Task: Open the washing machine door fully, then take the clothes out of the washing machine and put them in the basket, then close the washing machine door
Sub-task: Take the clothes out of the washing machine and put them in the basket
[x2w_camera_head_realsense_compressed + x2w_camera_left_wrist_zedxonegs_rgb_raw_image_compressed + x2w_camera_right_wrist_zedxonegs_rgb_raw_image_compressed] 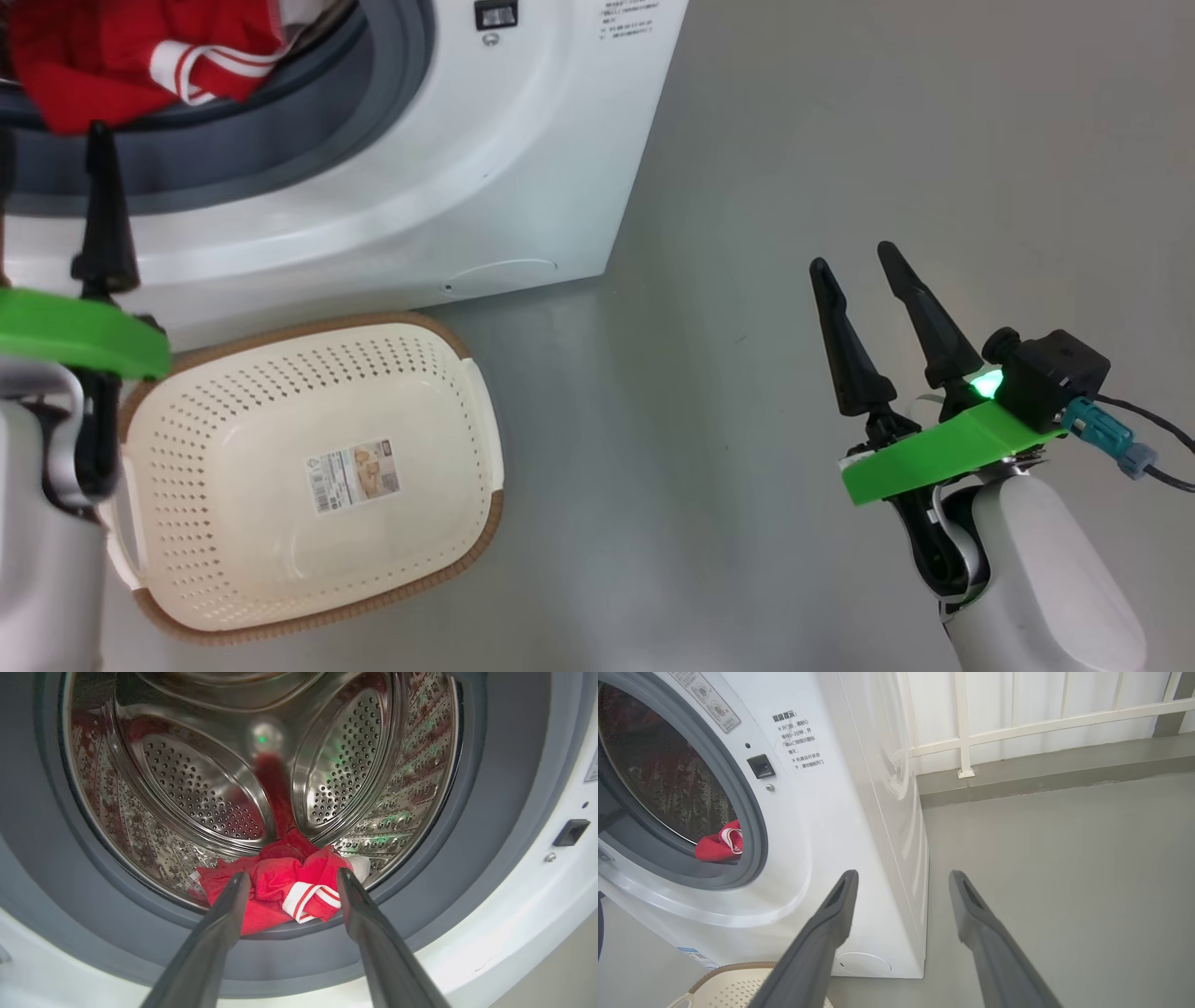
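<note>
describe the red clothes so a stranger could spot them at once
Start at the white washing machine and look into its steel drum. On the drum's front lip, by the grey seal, lies a crumpled garment: the only bright red thing, with white trim stripes.

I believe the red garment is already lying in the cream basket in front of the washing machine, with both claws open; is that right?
Not quite: the left wrist view shows the red garment inside the washing machine, near its front edge. The cream basket stands in front of it, and the left claw and right claw are open.
</note>
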Tool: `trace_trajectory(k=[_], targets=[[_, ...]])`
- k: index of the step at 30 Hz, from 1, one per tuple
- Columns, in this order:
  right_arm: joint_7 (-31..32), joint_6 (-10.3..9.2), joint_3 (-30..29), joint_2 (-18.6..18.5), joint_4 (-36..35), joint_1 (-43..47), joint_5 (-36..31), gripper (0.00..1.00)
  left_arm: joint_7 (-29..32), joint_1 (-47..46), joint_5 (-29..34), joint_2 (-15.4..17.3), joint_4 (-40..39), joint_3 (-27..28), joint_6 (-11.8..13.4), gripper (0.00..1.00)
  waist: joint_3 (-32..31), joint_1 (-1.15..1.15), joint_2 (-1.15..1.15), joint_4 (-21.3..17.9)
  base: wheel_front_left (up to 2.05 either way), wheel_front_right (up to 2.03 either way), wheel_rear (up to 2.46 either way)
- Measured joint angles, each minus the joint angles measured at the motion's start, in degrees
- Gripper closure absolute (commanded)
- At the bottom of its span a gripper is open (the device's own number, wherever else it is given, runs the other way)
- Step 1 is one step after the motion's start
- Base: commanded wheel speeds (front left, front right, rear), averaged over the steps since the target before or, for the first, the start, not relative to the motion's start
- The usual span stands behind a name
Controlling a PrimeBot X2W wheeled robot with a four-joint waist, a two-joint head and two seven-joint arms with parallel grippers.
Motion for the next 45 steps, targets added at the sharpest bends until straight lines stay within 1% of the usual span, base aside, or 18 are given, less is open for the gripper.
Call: trace_trajectory(k=[2,3,7,10,19,22,27,35,40,45], targets=[[0.0,0.0,0.04,0.02,0.0,-0.01,0.0,0.0,0.04,-1.04,0.01,0.09,1.19,-0.09,-0.36,0.0,0.3,0.0,0.0,-0.11,0.0,0.0,0.0],[0.0,0.0,0.22,0.12,-0.26,-1.14,0.0,0.0,0.04,-7.67,0.82,0.82,7.48,-1.31,-1.0,0.0,2.31,0.0,0.0,-0.92,0.0,0.0,0.0],[0.0,0.0,0.3,0.26,-0.48,-1.18,0.0,0.0,0.89,-14.82,1.53,0.88,14.37,-2.41,-1.93,0.0,4.3,0.0,0.0,-1.7,0.0,0.0,0.0],[0.0,0.0,0.68,0.46,-0.52,-1.74,0.0,0.0,1.07,-18.35,1.53,0.91,17.67,-2.79,-2.4,0.0,5.21,0.0,0.0,-2.11,0.0,0.0,0.0],[0.0,0.0,1.68,1.21,-0.71,-3.36,0.0,0.0,2.9,-28.5,2.53,1.24,27.62,-4.49,-2.48,0.0,8.09,0.0,0.0,-3.65,0.0,0.0,0.0],[0.0,0.0,1.8,1.56,-0.71,-3.38,0.02,0.0,4.15,-31.25,2.15,1.68,31.55,-4.05,-2.48,0.0,8.92,0.0,0.0,-4.51,0.0,0.0,0.0],[0.0,0.0,1.94,2.0,-0.71,-3.44,0.08,0.0,4.34,-34.6,1.93,2.82,36.6,-3.41,-2.36,0.0,9.83,0.0,0.0,-6.24,0.0,0.0,0.0],[0.0,0.0,2.27,2.3,-0.9,-3.82,0.43,0.0,5.6,-38.64,1.97,4.77,43.65,-3.19,0.36,0.0,10.88,0.0,0.0,-8.39,0.0,0.0,0.0],[0.0,0.0,2.27,2.38,-1.09,-4.15,0.58,0.0,8.83,-40.57,1.96,4.91,47.51,-3.49,0.47,0.0,11.27,0.0,0.0,-9.08,0.0,0.0,0.0],[0.0,0.0,2.24,2.54,-1.09,-4.16,0.59,0.0,9.73,-41.51,1.97,4.8,49.58,-4.38,0.12,0.0,11.15,0.0,0.0,-9.11,0.0,0.0,0.0]])
